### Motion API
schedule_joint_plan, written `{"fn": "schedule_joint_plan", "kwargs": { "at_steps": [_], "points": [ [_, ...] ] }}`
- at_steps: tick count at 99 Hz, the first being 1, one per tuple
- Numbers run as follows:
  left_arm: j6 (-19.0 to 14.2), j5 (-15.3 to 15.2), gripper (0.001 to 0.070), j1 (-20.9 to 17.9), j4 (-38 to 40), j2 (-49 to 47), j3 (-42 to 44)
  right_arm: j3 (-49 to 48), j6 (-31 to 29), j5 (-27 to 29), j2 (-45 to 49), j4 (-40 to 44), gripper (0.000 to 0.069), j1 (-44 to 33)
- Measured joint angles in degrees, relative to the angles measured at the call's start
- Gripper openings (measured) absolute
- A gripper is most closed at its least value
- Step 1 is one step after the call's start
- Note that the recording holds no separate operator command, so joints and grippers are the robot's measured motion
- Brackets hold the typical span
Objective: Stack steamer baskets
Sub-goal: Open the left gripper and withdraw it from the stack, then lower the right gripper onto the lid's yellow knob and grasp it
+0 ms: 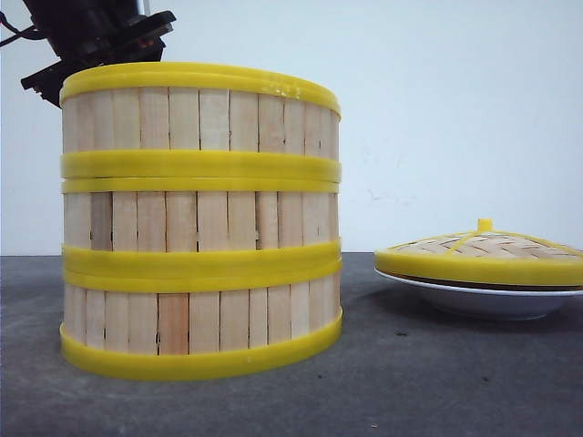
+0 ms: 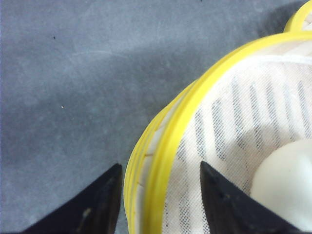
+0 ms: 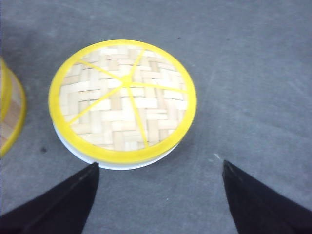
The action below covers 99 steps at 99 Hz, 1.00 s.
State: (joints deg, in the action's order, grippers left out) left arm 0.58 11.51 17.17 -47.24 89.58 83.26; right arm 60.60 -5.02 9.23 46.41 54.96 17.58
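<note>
Three steamer baskets stand stacked in one column at the left of the front view: bottom (image 1: 200,323), middle (image 1: 200,218), top (image 1: 200,118). My left gripper (image 2: 160,165) is open and straddles the top basket's yellow rim (image 2: 170,141), one finger outside the wall and one inside, each with a gap to the rim. Its black body (image 1: 96,41) shows behind the stack's top. The top basket holds a white mesh liner (image 2: 243,112) and a white bun (image 2: 287,180). My right gripper (image 3: 160,165) is open above bare table, empty.
A domed woven lid (image 1: 483,255) with a yellow rim sits on a shallow white plate (image 1: 483,299) at the right. In the right wrist view the lid (image 3: 122,100) and plate (image 3: 117,165) lie just beyond the fingertips. The stack's edge (image 3: 9,112) shows there too.
</note>
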Motion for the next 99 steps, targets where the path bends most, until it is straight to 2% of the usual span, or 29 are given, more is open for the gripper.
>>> {"fn": "schedule_joint_plan", "kwargs": {
  "at_steps": [19,29,51,77,99],
  "points": [
    [0.0,-0.1,0.03,0.0,-0.1,-4.2,0.0,-0.9,0.5,-5.5,2.9,-4.3,0.0496,-0.2],
    [0.0,-1.3,0.03,-0.3,-0.3,-8.9,0.0,-1.0,1.5,-9.5,7.3,-6.6,0.0496,-1.7],
    [0.0,-8.2,0.03,-3.1,-6.9,-16.6,0.2,-1.1,3.4,-20.3,18.5,-14.1,0.0496,-7.9],
    [-0.1,-9.2,0.03,-5.9,-7.3,-26.3,-5.6,-1.1,5.1,-21.1,29.8,-24.1,0.0496,-8.5],
    [-0.2,-12.9,0.03,-7.7,-7.4,-34.0,-16.3,-1.1,5.9,-21.1,36.9,-28.9,0.0496,-8.2]
  ]
}}
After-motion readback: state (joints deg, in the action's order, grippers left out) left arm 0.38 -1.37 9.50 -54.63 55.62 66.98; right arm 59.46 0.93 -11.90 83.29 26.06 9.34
